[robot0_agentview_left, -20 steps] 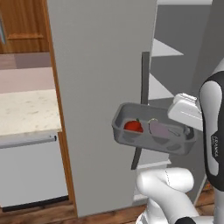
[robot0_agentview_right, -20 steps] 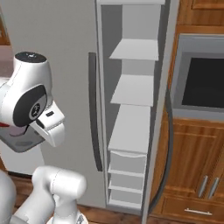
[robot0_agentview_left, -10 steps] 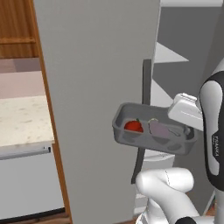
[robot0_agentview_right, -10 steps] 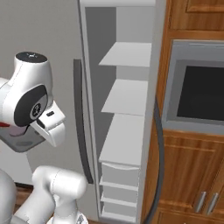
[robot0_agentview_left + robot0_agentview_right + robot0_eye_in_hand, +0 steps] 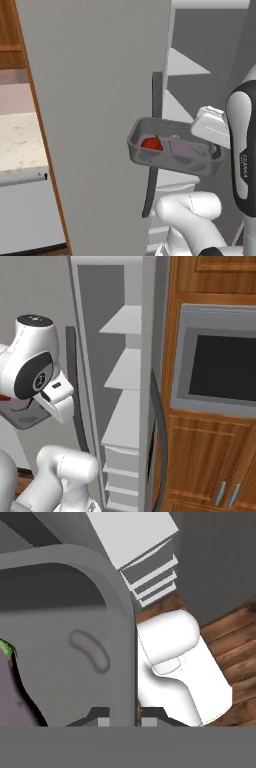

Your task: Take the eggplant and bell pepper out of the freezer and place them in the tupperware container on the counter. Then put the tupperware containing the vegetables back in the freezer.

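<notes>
Holding: gripper [image 5: 121, 714] clamped tight on the end wall of the tupperware container [image 5: 145, 155], carried mid-frame in the left base view, before the closed fridge door and the edge of the open freezer.
Load: bell pepper [image 5: 151, 143] and eggplant [image 5: 181, 148] side by side inside.
Handling: probably a light, stiff tray; loose contents could slide if tipped, so keep level.
Axis: long side runs left-right, slightly down toward the arm.

The tupperware container [image 5: 150, 152] hangs in front of the closed fridge door and the edge of the open freezer. Inside it, the bell pepper [image 5: 151, 143] lies at the left end, the eggplant [image 5: 181, 148] right of it. The counter [image 5: 20, 145] lies left of the door.
</notes>
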